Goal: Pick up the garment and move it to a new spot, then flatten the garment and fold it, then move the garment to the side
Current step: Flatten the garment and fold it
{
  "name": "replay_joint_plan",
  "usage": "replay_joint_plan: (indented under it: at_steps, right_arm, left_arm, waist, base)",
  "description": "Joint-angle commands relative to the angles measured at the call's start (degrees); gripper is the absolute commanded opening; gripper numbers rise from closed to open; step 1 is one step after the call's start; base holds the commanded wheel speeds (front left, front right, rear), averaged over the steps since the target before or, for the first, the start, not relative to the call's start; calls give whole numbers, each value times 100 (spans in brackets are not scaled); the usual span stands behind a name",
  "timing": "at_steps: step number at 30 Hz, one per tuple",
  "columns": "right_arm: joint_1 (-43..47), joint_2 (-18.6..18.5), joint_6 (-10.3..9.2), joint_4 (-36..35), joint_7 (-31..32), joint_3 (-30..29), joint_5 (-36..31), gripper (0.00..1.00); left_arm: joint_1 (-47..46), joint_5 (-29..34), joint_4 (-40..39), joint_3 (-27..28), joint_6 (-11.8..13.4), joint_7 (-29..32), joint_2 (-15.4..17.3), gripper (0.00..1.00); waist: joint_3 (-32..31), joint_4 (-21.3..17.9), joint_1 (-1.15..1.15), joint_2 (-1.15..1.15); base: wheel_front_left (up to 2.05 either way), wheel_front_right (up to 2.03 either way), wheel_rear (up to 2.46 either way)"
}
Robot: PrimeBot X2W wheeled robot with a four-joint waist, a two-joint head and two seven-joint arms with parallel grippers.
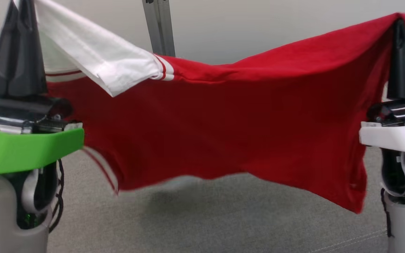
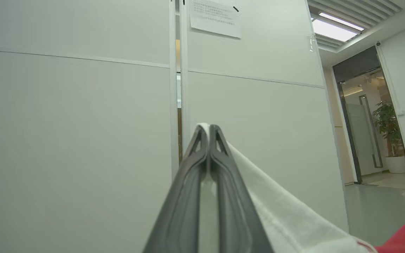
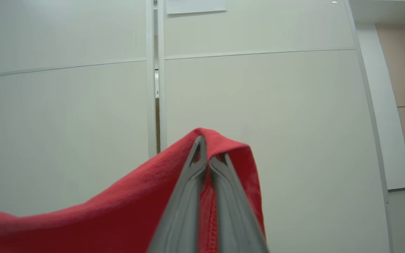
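The garment (image 1: 223, 130) is a red shirt with white sleeves and red-and-white striped trim, hanging stretched in the air between my two raised arms. At the upper left my left gripper (image 1: 22, 7) is shut on the white sleeve; the left wrist view has white cloth (image 2: 276, 214) pinched between its fingers (image 2: 207, 130). My right gripper (image 1: 401, 24) at the upper right is shut on a red corner, and in the right wrist view red fabric (image 3: 118, 218) drapes over the fingers (image 3: 205, 147). The shirt's lower edge hangs just above the grey surface (image 1: 206, 221).
A metal post (image 1: 159, 26) stands behind the garment against a pale wall (image 1: 258, 24). The wrist views face pale wall panels (image 2: 65, 123), with a glass door and a potted plant (image 2: 389, 133) far off to the right.
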Motion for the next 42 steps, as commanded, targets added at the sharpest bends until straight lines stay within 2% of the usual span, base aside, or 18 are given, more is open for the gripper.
replay_joint_plan:
  at_steps: [1, 6, 11, 15, 22, 24, 28, 32, 36, 39, 42]
  right_arm:
    - [-32, -69, -9, -253, 116, -53, -55, 0]
    - [-75, -163, -9, -921, 592, -201, 8, 0]
    - [-101, -89, -9, -475, 945, -227, 158, 0]
    - [-756, -112, -8, 398, 877, 10, 181, 0]
    - [-3627, -82, -7, 2792, 279, 477, -284, 0]
    - [-4455, -52, -8, 3530, 29, 407, -555, 0]
    - [-5545, 64, -9, 4819, -479, 23, -1064, 0]
    - [-5976, 118, -9, 5773, -777, -243, -1369, 0]
    - [-5767, 132, -9, 6513, -946, -380, -1487, 0]
    - [-5548, 139, -9, 6852, -995, -386, -1506, 0]
    - [-5256, 148, -9, 6755, -1007, -333, -1324, 0]
  left_arm:
    - [-228, 69, -142, -15, -39, 139, 106, 0]
    - [-797, 88, -277, -125, -116, 655, 275, 0]
    - [-1154, -52, 364, -286, -257, 949, 303, 0]
    - [-1888, -54, 1227, -224, -337, 988, 310, 0]
    - [-4187, 308, 3246, -311, -527, 558, 219, 0]
    - [-4795, 430, 3748, -313, -493, 265, 156, 0]
    - [-5459, 452, 4633, -325, -501, -337, -82, 0]
    - [-5405, 360, 5228, -374, -608, -810, -280, 0]
    - [-4933, 213, 5679, -394, -714, -1159, -432, 0]
    - [-4569, 84, 5855, -396, -811, -1361, -484, 0]
    - [-4148, 1, 5843, -390, -882, -1519, -413, 0]
  waist:
    - [-13, -37, 0, 0]
    - [110, -67, 0, 0]
    - [501, -51, 0, 0]
    - [1211, -15, 0, 0]
    - [2290, 63, 0, 0]
    - [2518, 117, 0, 0]
    - [2894, 334, 0, 0]
    - [3280, 557, 0, 0]
    - [3557, 689, 0, 0]
    - [3642, 719, 0, 0]
    - [3635, 709, 0, 0]
  base:
    - [0, 0, 0]
    - [0, 0, 0]
    - [0, 0, 0]
    - [0, 0, 0]
    - [0, 0, 0]
    - [0, 0, 0]
    - [0, 0, 0]
    - [0, 0, 0]
    - [0, 0, 0]
    - [0, 0, 0]
    - [0, 0, 0]
